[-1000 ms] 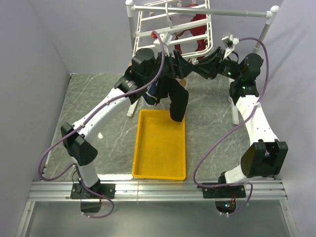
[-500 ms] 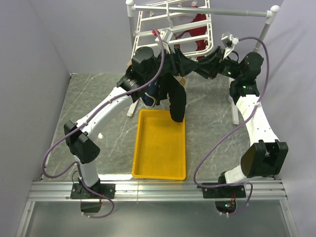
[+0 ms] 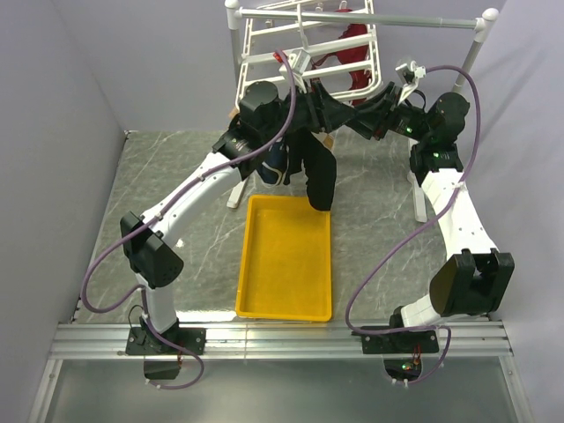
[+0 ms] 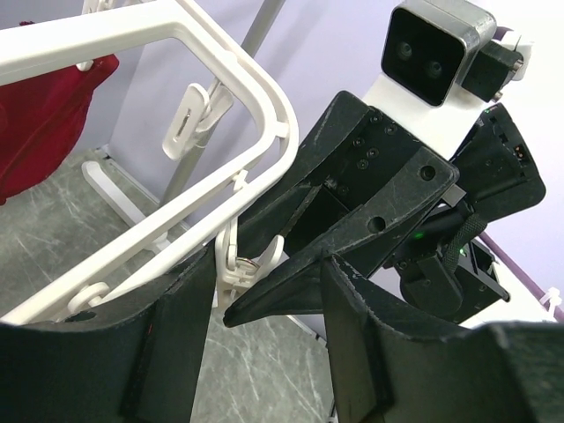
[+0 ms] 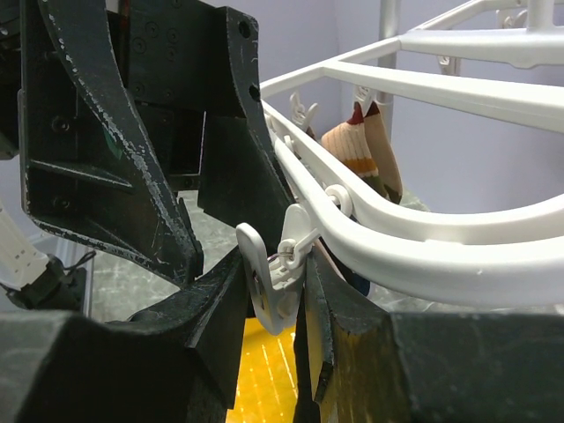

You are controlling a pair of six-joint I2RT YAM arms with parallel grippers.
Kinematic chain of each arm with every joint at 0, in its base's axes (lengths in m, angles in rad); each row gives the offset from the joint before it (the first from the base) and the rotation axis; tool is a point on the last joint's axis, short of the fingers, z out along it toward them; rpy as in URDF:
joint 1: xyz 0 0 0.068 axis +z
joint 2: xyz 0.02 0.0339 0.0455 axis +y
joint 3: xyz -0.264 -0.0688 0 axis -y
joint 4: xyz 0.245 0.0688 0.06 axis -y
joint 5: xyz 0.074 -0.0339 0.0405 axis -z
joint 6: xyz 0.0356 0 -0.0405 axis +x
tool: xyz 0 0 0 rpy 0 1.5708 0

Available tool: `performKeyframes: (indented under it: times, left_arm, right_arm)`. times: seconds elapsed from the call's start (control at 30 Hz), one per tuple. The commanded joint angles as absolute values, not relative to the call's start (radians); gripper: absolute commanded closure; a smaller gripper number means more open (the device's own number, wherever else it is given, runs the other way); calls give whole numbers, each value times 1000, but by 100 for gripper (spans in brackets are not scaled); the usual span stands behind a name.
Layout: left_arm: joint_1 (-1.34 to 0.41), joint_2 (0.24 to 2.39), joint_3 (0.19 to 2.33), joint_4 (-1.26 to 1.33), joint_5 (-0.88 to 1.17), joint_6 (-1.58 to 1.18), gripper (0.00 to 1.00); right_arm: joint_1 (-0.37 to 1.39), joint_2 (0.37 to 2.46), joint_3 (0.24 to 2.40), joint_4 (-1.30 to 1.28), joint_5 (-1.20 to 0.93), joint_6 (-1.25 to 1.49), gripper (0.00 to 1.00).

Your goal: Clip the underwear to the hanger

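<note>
The white hanger point(image 3: 264, 60) hangs at the back and shows in both wrist views point(image 4: 132, 26) point(image 5: 458, 256). The black underwear point(image 3: 319, 181) hangs below its front edge. A striped tan sock point(image 5: 366, 150) hangs under a bar of the hanger. My right gripper point(image 3: 357, 119) point(image 5: 273, 264) is shut on a small white clip point(image 5: 273, 282) point(image 4: 231, 264) at the hanger's rim. My left gripper point(image 3: 335, 110) point(image 4: 269, 264) faces it just across the clip. Its jaws are apart, with floor showing between them and no cloth.
A red garment point(image 3: 352, 40) point(image 4: 44, 115) hangs on the hanger's far side. A navy pair point(image 3: 275, 166) hangs beside the black one. A yellow tray point(image 3: 286, 264) lies on the marble table below. The white pole stand point(image 3: 370, 19) crosses the top.
My left gripper has moved only slightly. The black underwear has shifted slightly up and right. The right gripper has stayed on the clip.
</note>
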State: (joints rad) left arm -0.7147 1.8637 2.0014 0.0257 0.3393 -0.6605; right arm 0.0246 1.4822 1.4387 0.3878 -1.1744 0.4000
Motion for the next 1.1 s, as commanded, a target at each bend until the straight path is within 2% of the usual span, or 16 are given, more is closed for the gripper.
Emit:
performKeyframes:
  times: [0.0, 0.3, 0.5, 0.63, 0.73, 0.8, 0.83, 0.87, 1.03, 1.07]
  left_arm:
    - [-689, 1902, 2052, 94, 226, -672, 44]
    - [-689, 1870, 2000, 143, 186, -810, 41]
    - [-703, 1896, 2051, 72, 149, -715, 46]
    - [-700, 1901, 2034, 72, 143, -709, 62]
    - [-693, 1891, 2008, 118, 162, -729, 81]
    - [-690, 1891, 2006, 127, 175, -736, 89]
    - [-690, 1890, 2011, 130, 178, -738, 97]
    - [-689, 1888, 2013, 133, 184, -736, 100]
    - [-690, 1871, 2000, 150, 195, -738, 100]
    - [-689, 1870, 2000, 150, 193, -738, 100]
  right_arm:
    - [78, 1468, 1486, 407, -1287, 420, 100]
    - [110, 1416, 1439, 339, -1173, 291, 100]
    - [117, 1430, 1440, 414, -1206, 364, 100]
    - [123, 1436, 1453, 422, -1226, 383, 100]
    - [123, 1440, 1460, 396, -1238, 379, 100]
    - [123, 1439, 1459, 376, -1241, 353, 100]
    - [123, 1437, 1456, 350, -1238, 341, 98]
    - [121, 1436, 1454, 336, -1236, 318, 90]
    - [107, 1430, 1447, 247, -1221, 241, 73]
    - [103, 1428, 1448, 232, -1216, 227, 67]
